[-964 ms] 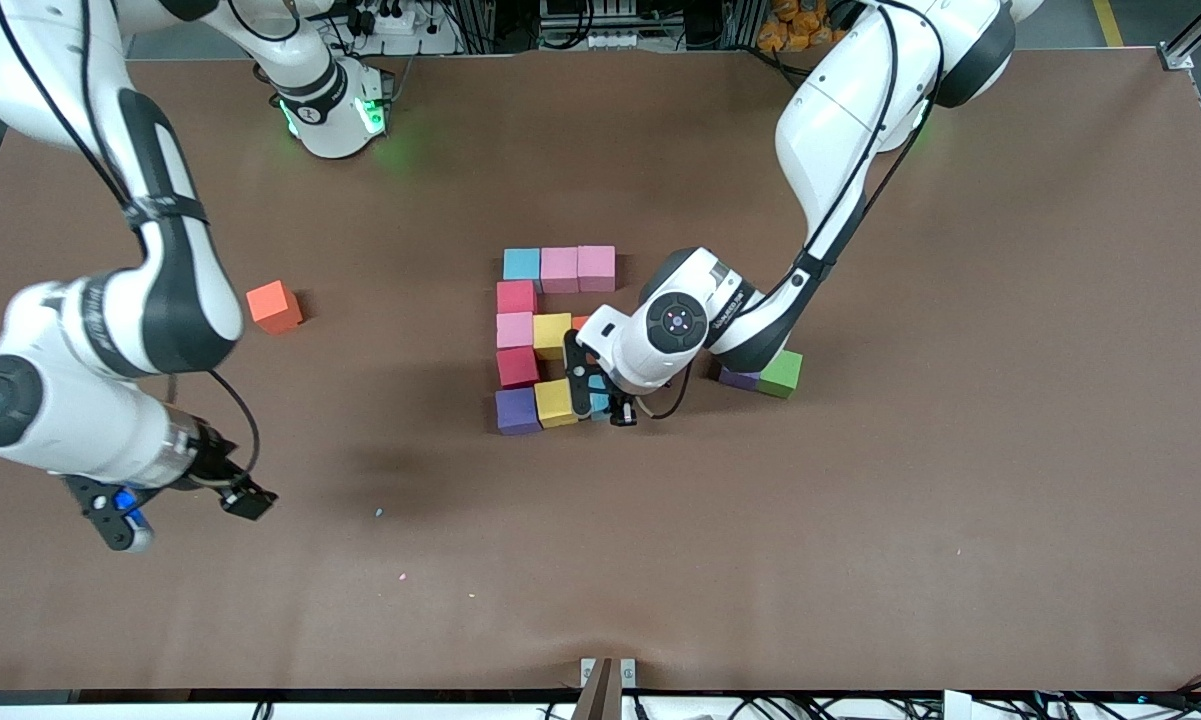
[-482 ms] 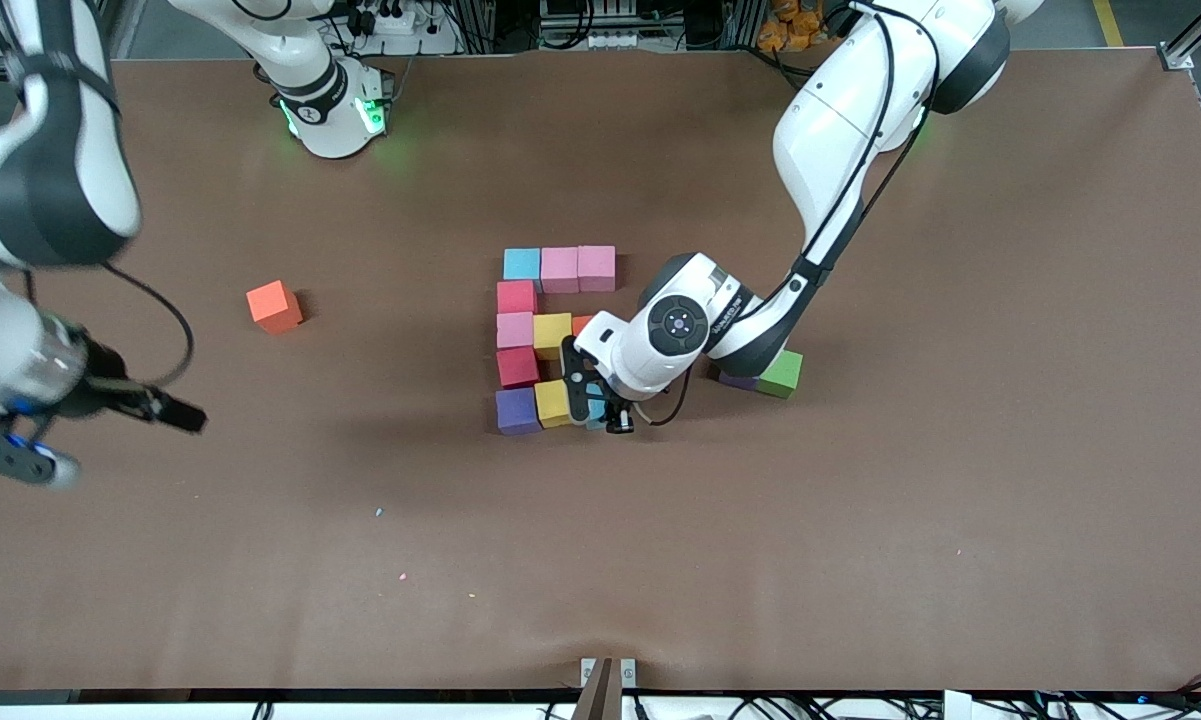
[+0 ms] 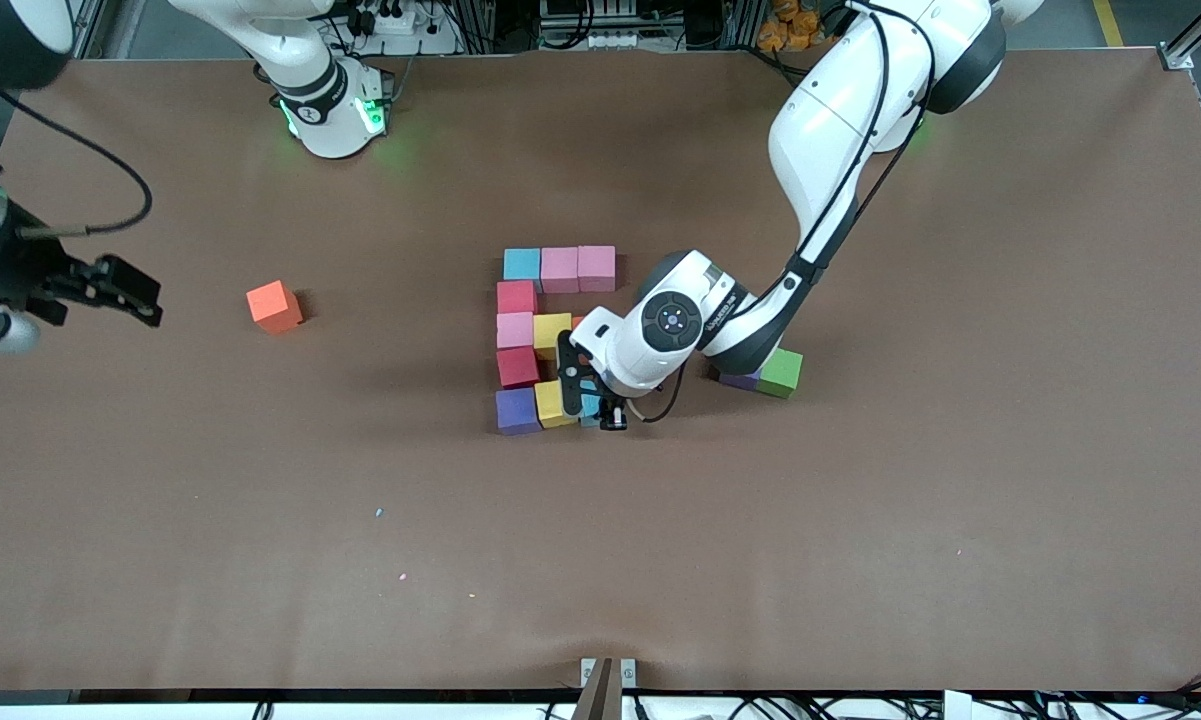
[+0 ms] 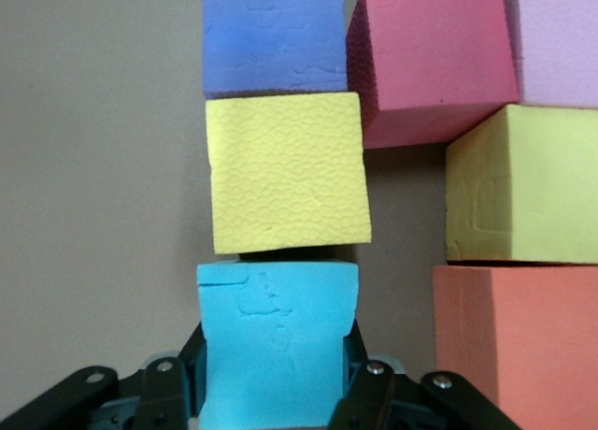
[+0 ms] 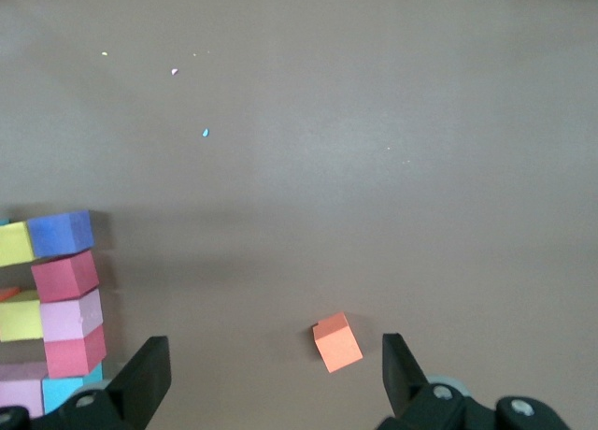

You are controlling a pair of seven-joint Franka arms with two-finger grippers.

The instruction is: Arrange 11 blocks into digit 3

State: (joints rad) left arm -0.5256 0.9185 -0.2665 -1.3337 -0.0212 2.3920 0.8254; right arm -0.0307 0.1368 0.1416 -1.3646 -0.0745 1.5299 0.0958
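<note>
Light blue foam is clamped between the fingers [image 4: 366, 393] of the left gripper [image 3: 592, 404]: a light blue cube [image 4: 277, 341] is held low at the table, at the end of the figure's row nearest the front camera, with a narrow gap seen between it and the yellow cube [image 3: 554, 401] of that row. A purple cube [image 3: 517, 410] is seen touching that yellow cube toward the right arm's end of the table. From the purple cube a column runs away from the front camera: a red cube [image 3: 517, 366], a pink cube [image 3: 514, 329] and a second red cube [image 3: 516, 296]. The farthest row is formed by another light blue cube [image 3: 522, 264] and two pink cubes [image 3: 559, 269] [image 3: 596, 267]. In the middle row a second yellow cube [image 3: 552, 333] is placed beside the pink cube of the column, and an orange cube [image 4: 519, 341] is seen next to it under the left arm's wrist. A green cube [image 3: 781, 372] lies toward the left arm's end of the table, a purple block [image 3: 738, 379] touching it, partly hidden by the arm. The right gripper [image 3: 110, 290] is held with its fingers spread wide, in the air over bare table near the right arm's end; a lone orange cube [image 3: 274, 306] rests on the table well apart from the figure.
</note>
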